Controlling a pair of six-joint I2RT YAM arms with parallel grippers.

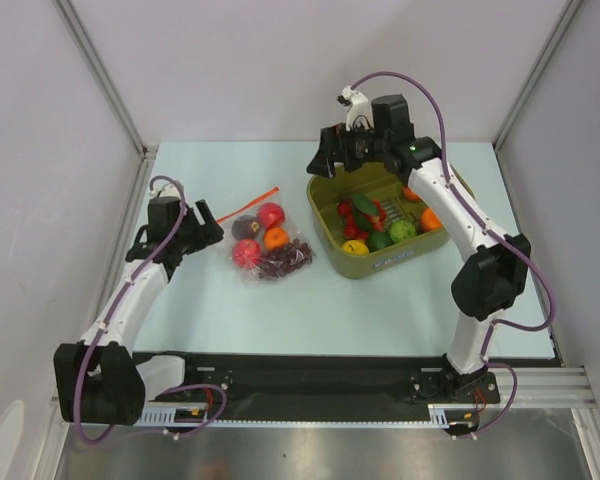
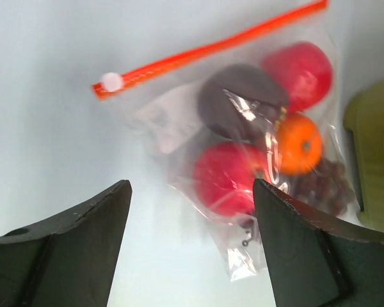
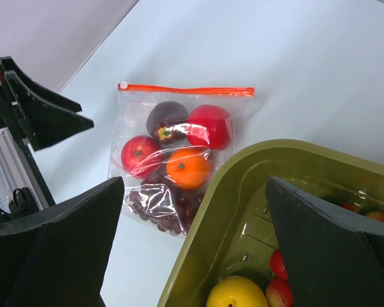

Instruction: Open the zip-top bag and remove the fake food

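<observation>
Jaws wide apart, empty: left arm (image 1: 130, 288) low beside zip-top bag (image 1: 270, 245), right arm (image 1: 462, 208) above green bin (image 1: 365, 270).

text: none legible | labels: none legible | numbers: none legible

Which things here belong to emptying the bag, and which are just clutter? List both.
Job: zip-top bag, its red zip strip, and inside it the red apple, maroon fruit, orange, grape bunch.
Lying about: green bin holding lemon, lime, small red pieces.
</observation>
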